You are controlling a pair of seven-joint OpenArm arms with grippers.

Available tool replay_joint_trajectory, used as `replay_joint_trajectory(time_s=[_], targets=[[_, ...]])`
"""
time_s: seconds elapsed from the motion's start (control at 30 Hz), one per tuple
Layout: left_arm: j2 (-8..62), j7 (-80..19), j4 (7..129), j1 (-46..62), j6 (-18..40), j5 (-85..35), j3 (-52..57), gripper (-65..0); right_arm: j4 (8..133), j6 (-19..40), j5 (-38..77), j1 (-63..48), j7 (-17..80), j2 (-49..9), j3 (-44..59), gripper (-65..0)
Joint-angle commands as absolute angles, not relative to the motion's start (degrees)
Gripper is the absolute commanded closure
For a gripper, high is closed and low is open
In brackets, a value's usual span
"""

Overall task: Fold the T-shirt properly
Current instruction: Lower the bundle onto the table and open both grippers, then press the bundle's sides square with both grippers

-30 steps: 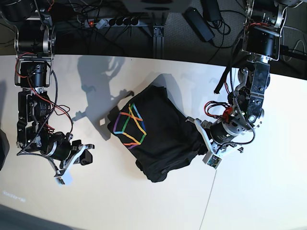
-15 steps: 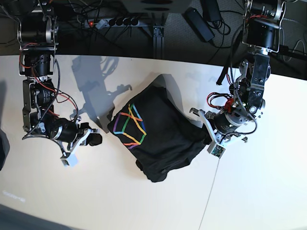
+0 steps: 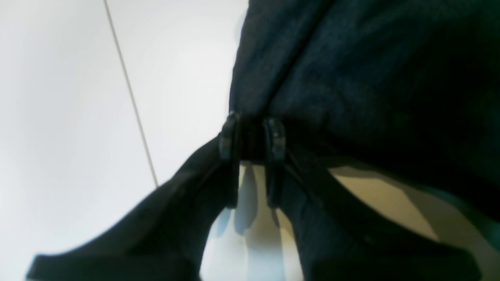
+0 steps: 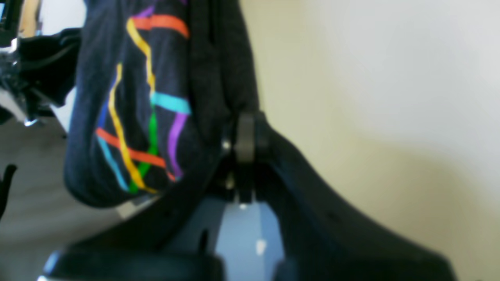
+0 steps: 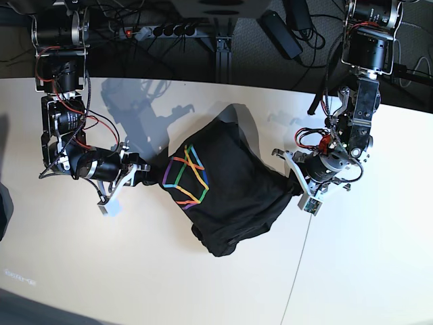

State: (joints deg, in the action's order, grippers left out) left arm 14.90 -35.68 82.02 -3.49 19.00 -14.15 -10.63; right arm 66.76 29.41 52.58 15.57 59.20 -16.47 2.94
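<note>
The black T-shirt (image 5: 230,196) lies bunched in the middle of the white table (image 5: 135,271), rainbow line print (image 5: 186,176) facing up on its left part. My left gripper (image 5: 295,184) is at the shirt's right edge; in the left wrist view it (image 3: 252,134) is part open with black fabric (image 3: 371,78) between its fingers. My right gripper (image 5: 144,173) is at the shirt's left corner; in the right wrist view it (image 4: 243,140) is shut where a fold of the shirt (image 4: 222,70) runs down into the jaws, with the print (image 4: 136,117) just to its left.
A seam in the table (image 5: 296,271) runs from the left gripper to the front edge and shows in the left wrist view (image 3: 133,101). A power strip (image 5: 162,30) and cables lie beyond the table's back edge. A dark object (image 5: 3,213) sits at the far left.
My right gripper has moved toward the shirt from the table's lower left and now sits shut at its left corner. My left gripper has shifted slightly down, still at the right edge.
</note>
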Motion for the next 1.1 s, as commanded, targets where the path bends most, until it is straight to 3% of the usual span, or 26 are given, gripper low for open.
replay_joint_trajectory(time_s=[0.0, 0.63, 1.07], targets=[[14.9, -34.81, 82.63, -4.45, 18.41, -14.33, -10.44, -10.3, 68.2, 34.52, 54.48, 15.97, 59.22, -16.73, 3.27, 0.0], [14.92, -34.48, 82.52, -7.64, 18.41, -14.37, -10.5, -10.3, 78.43, 34.54, 54.46, 4.8, 60.29, -6.61, 3.27, 0.0], [15.14, -36.25, 85.14, -7.92, 18.39, -14.37, -7.79, -10.3, 86.7, 34.48, 51.05, 4.27, 60.23, -6.66, 4.19, 0.0]])
